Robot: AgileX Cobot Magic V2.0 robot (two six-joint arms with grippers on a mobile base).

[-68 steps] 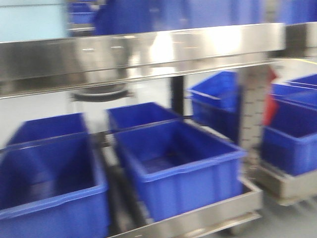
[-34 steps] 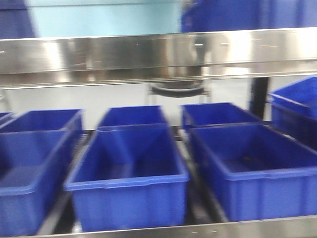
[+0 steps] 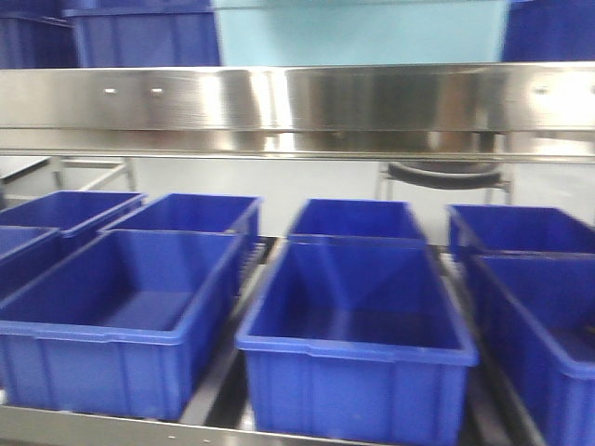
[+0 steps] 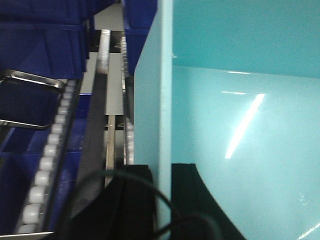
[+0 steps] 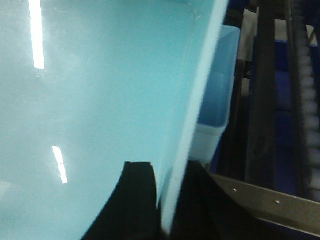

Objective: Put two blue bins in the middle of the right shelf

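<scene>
Left claw (image 4: 162,172) was clamped on a wall of the pale blue bin (image 4: 245,125), one black finger on each side of the upright wall, with the rim edge running away from the lens. Right claw (image 5: 164,172) was likewise pinched on a pale wall, fingers straddling the rim. Judged: one bin held between the two arms, so neither arm was nearer. The load lay right at both claws, not out ahead. Probably opposite walls, but the wrist views did not confirm it.

Beside the left claw, a roller track (image 4: 50,155) ran alongside the held wall, near but apart. Past the rim at the right claw, a second pale tub (image 5: 217,95) sat among dark rack bars. Could not tell whether it was the other task bin.

Ahead in the front view, a shelf level was packed with dark blue bins (image 3: 358,348) in a front and a back row, long axes running away from the robot. A steel rail (image 3: 297,98) crossed above them. No gap wide enough for the load showed here. Unclear whether this was the right shelf. Judged: set-down not yet begun. Placing would call for a free bay, with the bin fed in over the rail.
</scene>
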